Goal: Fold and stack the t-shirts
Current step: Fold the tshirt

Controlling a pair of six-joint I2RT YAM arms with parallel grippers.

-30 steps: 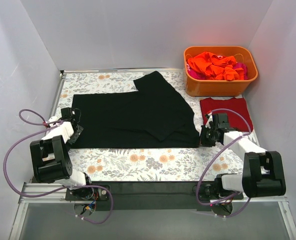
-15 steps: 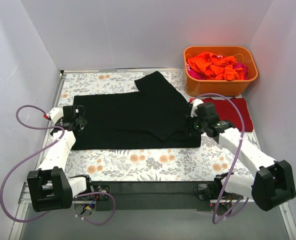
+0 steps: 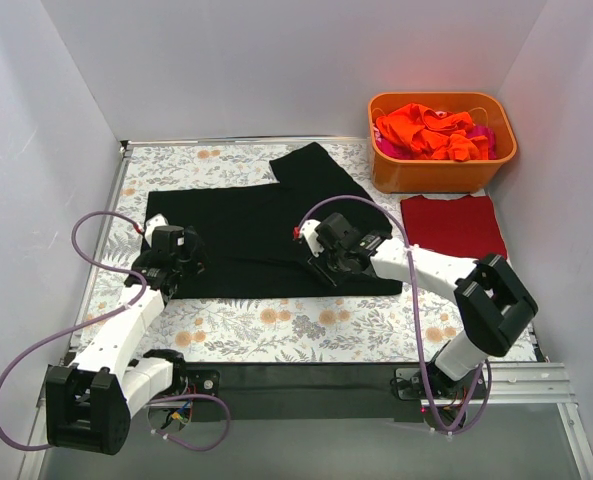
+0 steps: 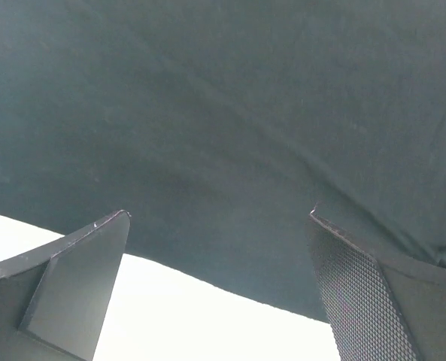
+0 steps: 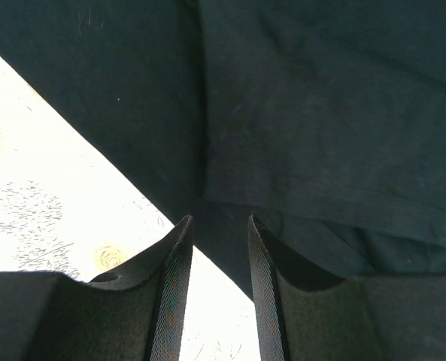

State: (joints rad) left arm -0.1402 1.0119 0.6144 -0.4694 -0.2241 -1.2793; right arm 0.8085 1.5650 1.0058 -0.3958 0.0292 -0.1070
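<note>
The large black t-shirt lies spread on the tablecloth, one sleeve folded over its right part. My left gripper hovers over its near left edge; in the left wrist view the gripper is wide open and empty above the shirt. My right gripper is at the shirt's near edge, right of centre; in the right wrist view it is open by a narrow gap, its tips over the black hem, with nothing between the pads. A dark red t-shirt lies folded at the right.
An orange plastic tub at the back right holds crumpled orange and pink shirts. The floral tablecloth covers the table. White walls close in on three sides. Purple cables loop beside both arms.
Both arms have reached inward from the table's sides: the left gripper moved right over the shirt's near left edge, the right gripper moved far left along the near hem.
</note>
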